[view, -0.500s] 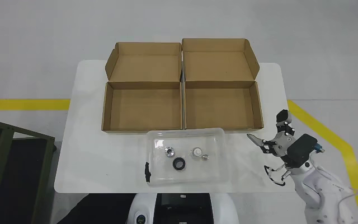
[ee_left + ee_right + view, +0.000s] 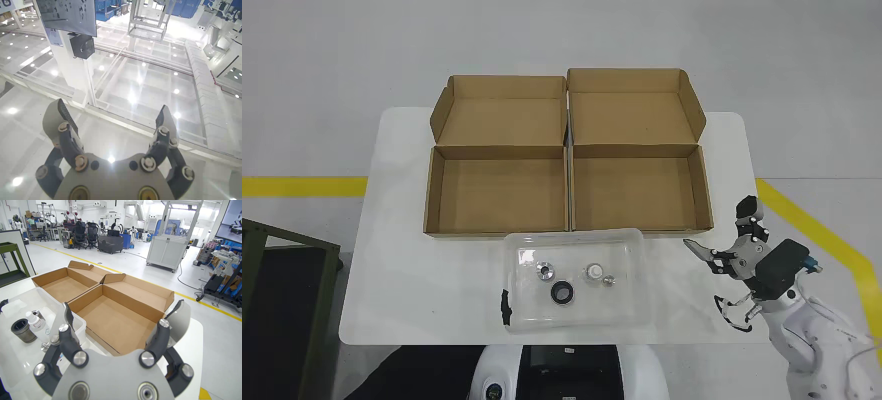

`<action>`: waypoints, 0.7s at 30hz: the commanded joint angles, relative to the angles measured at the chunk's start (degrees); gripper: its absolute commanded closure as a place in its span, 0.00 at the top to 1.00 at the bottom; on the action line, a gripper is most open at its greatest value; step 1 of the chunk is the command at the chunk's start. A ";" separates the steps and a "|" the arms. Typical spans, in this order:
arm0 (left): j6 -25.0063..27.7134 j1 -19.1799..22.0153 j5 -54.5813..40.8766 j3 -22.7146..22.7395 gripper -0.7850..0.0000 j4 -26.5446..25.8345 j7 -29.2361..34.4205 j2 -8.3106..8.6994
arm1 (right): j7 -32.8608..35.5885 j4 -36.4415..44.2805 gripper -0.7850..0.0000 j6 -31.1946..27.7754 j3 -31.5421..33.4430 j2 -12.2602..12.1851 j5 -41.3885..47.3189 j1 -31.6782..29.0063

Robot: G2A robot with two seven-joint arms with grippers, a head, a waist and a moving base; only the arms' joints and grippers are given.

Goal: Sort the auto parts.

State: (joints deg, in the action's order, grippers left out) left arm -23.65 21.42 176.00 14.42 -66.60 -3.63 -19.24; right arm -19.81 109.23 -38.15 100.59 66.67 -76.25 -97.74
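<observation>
Right gripper [image 2: 705,271] hangs at the right end of the table [image 2: 392,280] with its jaws spread wide and nothing between them. Its open mouth faces inward across the tabletop. Left gripper [image 2: 112,105] is just as wide and just as empty, but it points up at the ceiling, away from the work.

All the parts sit in the clear bin [image 2: 627,300] at the front edge of the table, in the middle, with its long side running along that edge. Inside it are a metal bushing [image 2: 543,268], a black bearing [image 2: 562,293] standing on end with its bore upward, a white bottle [image 2: 594,270] and a small metal piece [image 2: 608,281]. Behind the bin two open cardboard boxes stand side by side and touching, the left box [image 2: 497,195] and the right box [image 2: 640,195]. Neither has anything in it, so I'd say the sorting has not begun.

The bin lies to the left of the right gripper, with bare table between them. The small metal piece and the bottle sit at the bin's near end, closest to that gripper. From its wrist the gripper [image 2: 122,305] looks across the bin's corner [image 2: 79,323] into the right box. To my eye the right arm is the better placed for a first pick, reaching sideways and down over the bin wall.
</observation>
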 commanded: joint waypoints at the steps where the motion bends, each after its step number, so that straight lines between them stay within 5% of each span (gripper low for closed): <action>1: 0.00 0.00 0.00 0.00 1.00 0.00 0.00 0.00 | 0.69 0.11 1.00 0.12 -0.18 -0.01 0.11 0.02; 21: 0.00 0.00 0.00 0.00 1.00 0.00 0.00 0.00 | 28.86 2.61 1.00 -18.39 -16.39 -1.31 2.92 10.99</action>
State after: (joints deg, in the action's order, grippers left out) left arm -23.65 21.42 176.00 14.42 -66.60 -3.63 -19.24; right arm 6.88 111.72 -56.28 85.40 65.39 -73.35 -87.31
